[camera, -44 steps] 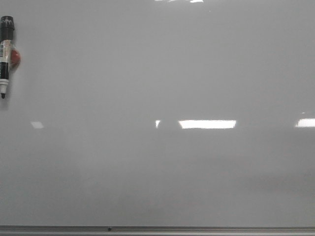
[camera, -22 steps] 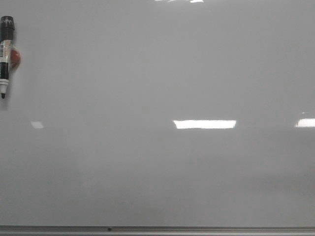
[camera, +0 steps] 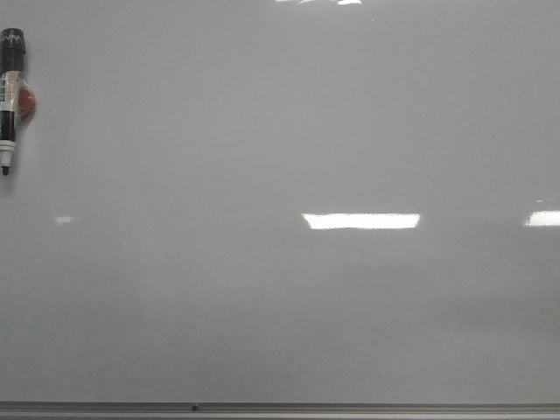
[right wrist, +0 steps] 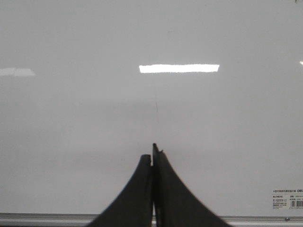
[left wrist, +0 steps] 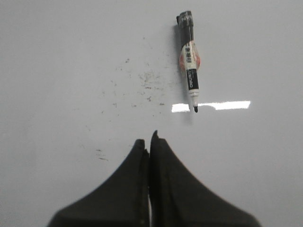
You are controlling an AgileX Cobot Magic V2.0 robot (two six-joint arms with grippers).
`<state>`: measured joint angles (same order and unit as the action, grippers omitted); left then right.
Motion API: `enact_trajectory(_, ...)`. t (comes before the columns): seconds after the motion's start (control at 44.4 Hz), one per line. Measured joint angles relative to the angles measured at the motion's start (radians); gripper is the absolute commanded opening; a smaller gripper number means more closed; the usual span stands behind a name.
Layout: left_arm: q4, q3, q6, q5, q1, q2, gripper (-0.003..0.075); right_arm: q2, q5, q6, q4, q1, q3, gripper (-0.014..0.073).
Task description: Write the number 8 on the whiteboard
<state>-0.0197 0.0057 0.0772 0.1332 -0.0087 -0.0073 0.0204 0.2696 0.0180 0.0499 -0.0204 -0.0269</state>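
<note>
Left gripper (left wrist: 149,144) fingers pressed together, empty, facing whiteboard (left wrist: 71,56). Right gripper (right wrist: 152,156) likewise closed, empty, facing whiteboard.

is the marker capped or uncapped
Uncapped. The marker shows its bare dark tip at one end in the left wrist view, and the front view shows the same, tip pointing down.

Likely office, classroom or lab wall: glossy whiteboard (camera: 289,131) with grey metal bottom rail (camera: 350,408), capless black marker (camera: 10,96) stuck on it, strip-light reflections (camera: 360,221), maker's label (right wrist: 286,198).
</note>
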Motion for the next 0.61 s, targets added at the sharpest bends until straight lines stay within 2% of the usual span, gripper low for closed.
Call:
enact_trajectory(0.405,0.0,0.0,0.0,-0.082,0.0,0.0,-0.0019,0.0,-0.13,0.0,0.0,0.0,0.0,-0.0068)
enact_trajectory(0.608,-0.002,-0.077,0.0,-0.074,0.0,0.0,-0.0019,0.0,-0.087,0.0,0.0,0.0,0.084,-0.0068)
